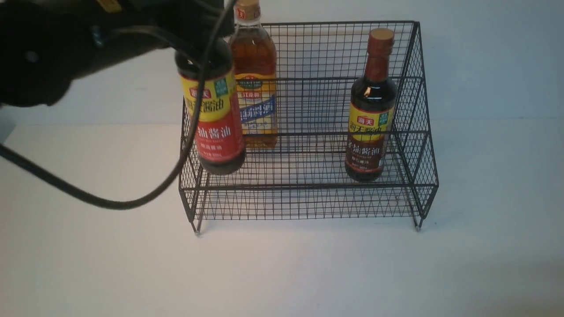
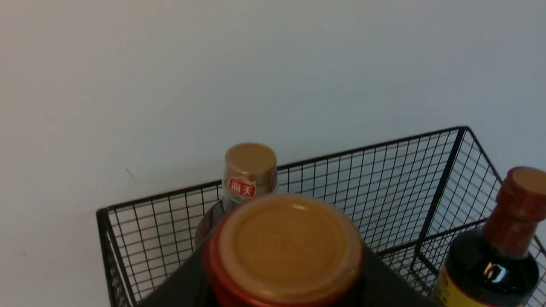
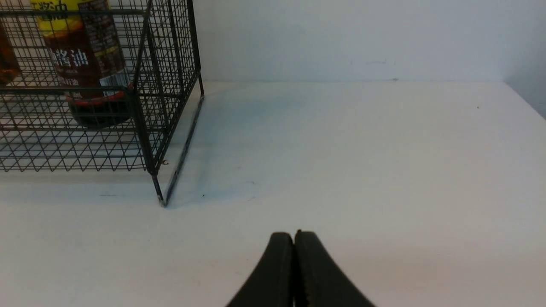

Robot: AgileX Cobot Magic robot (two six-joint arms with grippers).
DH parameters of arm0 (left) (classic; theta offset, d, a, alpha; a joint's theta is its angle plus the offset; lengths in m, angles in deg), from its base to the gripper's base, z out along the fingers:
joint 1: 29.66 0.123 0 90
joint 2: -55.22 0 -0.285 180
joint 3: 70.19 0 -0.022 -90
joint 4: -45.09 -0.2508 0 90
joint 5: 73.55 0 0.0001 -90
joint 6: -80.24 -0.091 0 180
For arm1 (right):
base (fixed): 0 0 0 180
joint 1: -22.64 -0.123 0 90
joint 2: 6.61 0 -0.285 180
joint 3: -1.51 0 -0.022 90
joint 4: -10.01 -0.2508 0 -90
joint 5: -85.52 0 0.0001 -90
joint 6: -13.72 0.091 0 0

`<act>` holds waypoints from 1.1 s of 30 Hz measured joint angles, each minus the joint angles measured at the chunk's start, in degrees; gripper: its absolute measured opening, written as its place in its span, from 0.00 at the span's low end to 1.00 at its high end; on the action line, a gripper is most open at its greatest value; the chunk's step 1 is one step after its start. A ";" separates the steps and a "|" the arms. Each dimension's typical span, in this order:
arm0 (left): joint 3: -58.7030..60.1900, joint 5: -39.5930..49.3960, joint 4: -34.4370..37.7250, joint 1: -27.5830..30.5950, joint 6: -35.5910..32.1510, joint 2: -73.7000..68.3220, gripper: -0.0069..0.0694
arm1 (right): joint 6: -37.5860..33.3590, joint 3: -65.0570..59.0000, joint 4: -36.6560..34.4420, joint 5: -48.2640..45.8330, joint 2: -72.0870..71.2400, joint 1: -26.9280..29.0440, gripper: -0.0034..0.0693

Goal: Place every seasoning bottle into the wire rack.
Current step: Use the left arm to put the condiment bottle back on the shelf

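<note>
The black wire rack (image 1: 308,203) stands on the white table. The amber bottle (image 1: 254,88) stands upright at its back left. A dark soy bottle with a brown lower band (image 1: 370,127) stands upright on the lower tier at the right. My left gripper (image 1: 203,33) is shut on the neck of the dark soy bottle with a red lower band (image 1: 216,127) and holds it, slightly tilted, at the rack's front left corner. I cannot tell whether its base touches the wire. Its cap (image 2: 286,247) shows large at the bottom of the left wrist view. My right gripper (image 3: 294,233) is shut and empty over bare table, right of the rack (image 3: 164,85).
A black cable (image 1: 110,203) hangs from the left arm and loops over the table left of the rack. A white wall (image 1: 484,53) rises close behind the rack. The table's right edge (image 3: 527,100) shows in the right wrist view.
</note>
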 joint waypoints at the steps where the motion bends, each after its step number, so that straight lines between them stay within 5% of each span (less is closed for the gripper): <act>1: 0.00 0.00 0.00 0.00 0.02 -0.80 0.44 | 0.00 0.00 0.00 0.00 0.00 0.00 0.03; 15: -0.48 0.01 0.11 -0.17 0.02 -5.33 0.44 | 0.00 0.00 0.00 0.00 0.00 0.00 0.03; 33: -0.30 13.50 1.15 -0.40 -0.34 -5.97 0.44 | 0.00 0.00 0.00 0.00 0.00 0.00 0.03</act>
